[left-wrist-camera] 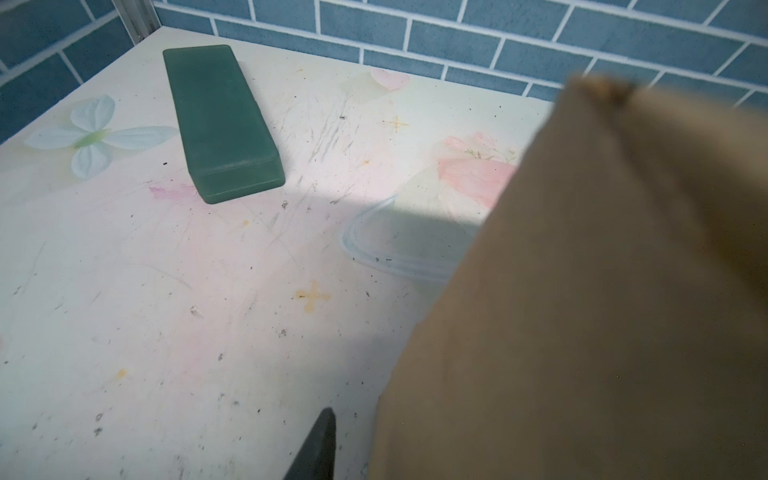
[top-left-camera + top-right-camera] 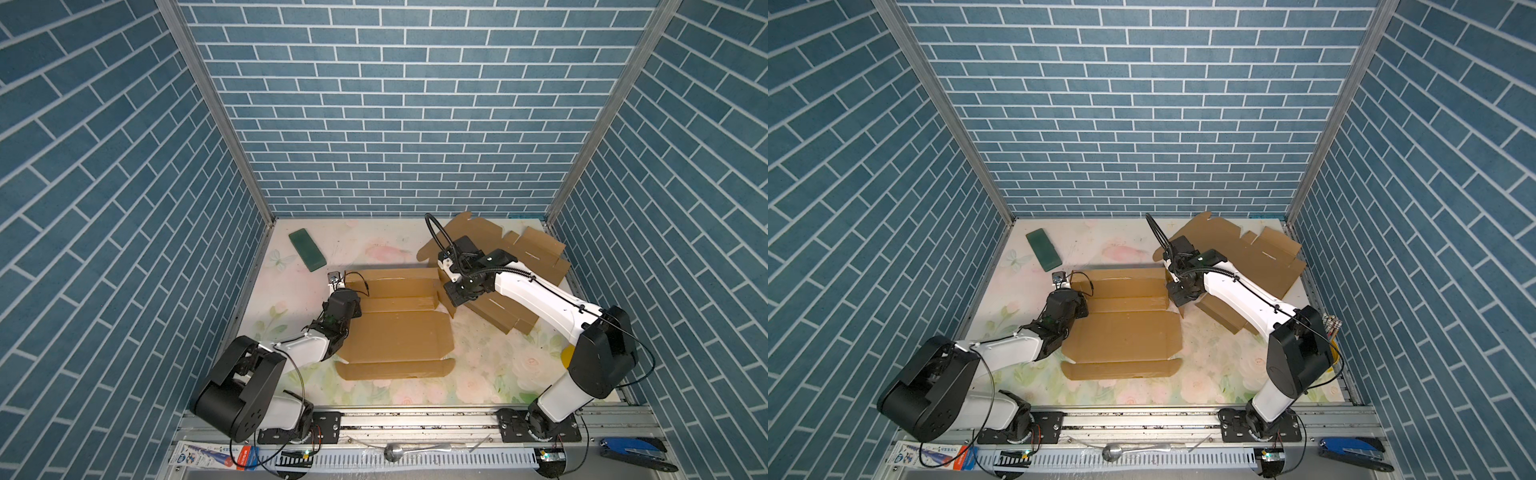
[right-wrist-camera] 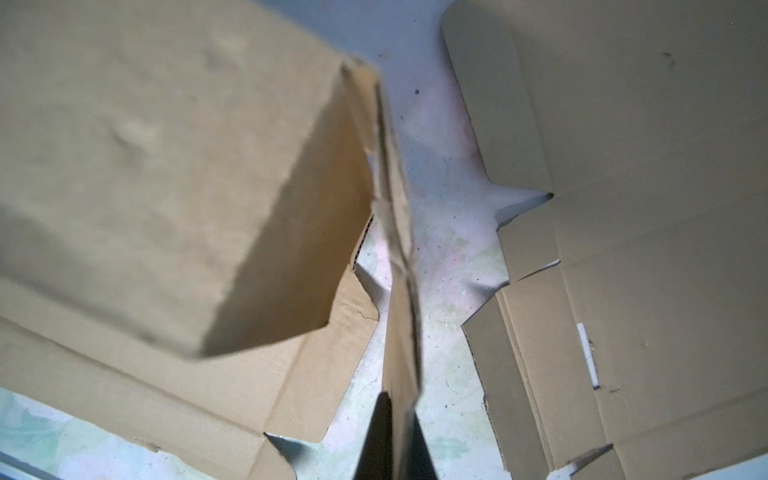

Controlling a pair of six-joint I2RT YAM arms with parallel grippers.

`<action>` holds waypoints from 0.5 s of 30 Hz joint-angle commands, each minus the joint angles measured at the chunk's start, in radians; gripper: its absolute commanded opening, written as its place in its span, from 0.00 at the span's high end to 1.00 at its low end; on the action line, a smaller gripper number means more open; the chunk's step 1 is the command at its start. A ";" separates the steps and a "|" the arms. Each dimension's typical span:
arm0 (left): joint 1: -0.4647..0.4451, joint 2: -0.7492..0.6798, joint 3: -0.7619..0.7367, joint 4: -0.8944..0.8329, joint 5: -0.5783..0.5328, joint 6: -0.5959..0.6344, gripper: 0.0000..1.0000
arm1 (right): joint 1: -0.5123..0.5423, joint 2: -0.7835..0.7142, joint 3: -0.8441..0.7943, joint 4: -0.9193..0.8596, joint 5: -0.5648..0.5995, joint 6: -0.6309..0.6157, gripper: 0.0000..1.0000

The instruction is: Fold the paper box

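Observation:
The paper box (image 2: pixel 399 332) (image 2: pixel 1125 336) is a brown cardboard blank lying mid-table, with its far panels partly raised. My left gripper (image 2: pixel 351 293) (image 2: pixel 1077 293) is at the box's far left corner. In the left wrist view one dark finger (image 1: pixel 320 444) stands clear of a raised cardboard panel (image 1: pixel 582 311), which hides the other finger, so the jaws are open. My right gripper (image 2: pixel 448 297) (image 2: pixel 1177 297) is at the box's far right end. In the right wrist view it (image 3: pixel 399 415) is shut on a side flap (image 3: pixel 399 249), seen edge-on, beside a raised panel (image 3: pixel 145 166).
A green rectangular case (image 2: pixel 307 250) (image 1: pixel 220 120) lies at the far left of the table. More flat cardboard blanks (image 2: pixel 536 249) are spread at the back right, under the right arm. A metal spoon (image 2: pixel 415 449) and a blue tool (image 2: pixel 631 449) lie on the front rail.

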 commanded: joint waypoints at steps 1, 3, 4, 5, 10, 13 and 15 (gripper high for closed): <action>0.005 -0.049 0.011 -0.126 -0.014 -0.023 0.61 | -0.006 0.018 0.051 -0.036 0.048 -0.018 0.96; 0.007 -0.087 0.009 -0.171 -0.011 -0.033 0.56 | -0.009 0.024 0.054 -0.035 0.047 -0.015 0.97; 0.006 -0.106 0.009 -0.190 -0.013 -0.036 0.55 | -0.010 0.025 0.056 -0.035 0.048 -0.015 0.97; 0.007 -0.128 0.007 -0.212 -0.012 -0.041 0.52 | -0.011 0.027 0.058 -0.035 0.047 -0.013 0.97; 0.008 -0.225 0.012 -0.323 -0.027 -0.053 0.45 | -0.017 0.029 0.064 -0.035 0.048 0.005 0.97; 0.008 -0.281 0.018 -0.389 -0.020 -0.077 0.44 | -0.023 0.029 0.066 -0.035 0.046 0.018 0.97; 0.008 -0.316 0.026 -0.441 -0.013 -0.095 0.44 | -0.026 0.029 0.066 -0.032 0.041 0.024 0.98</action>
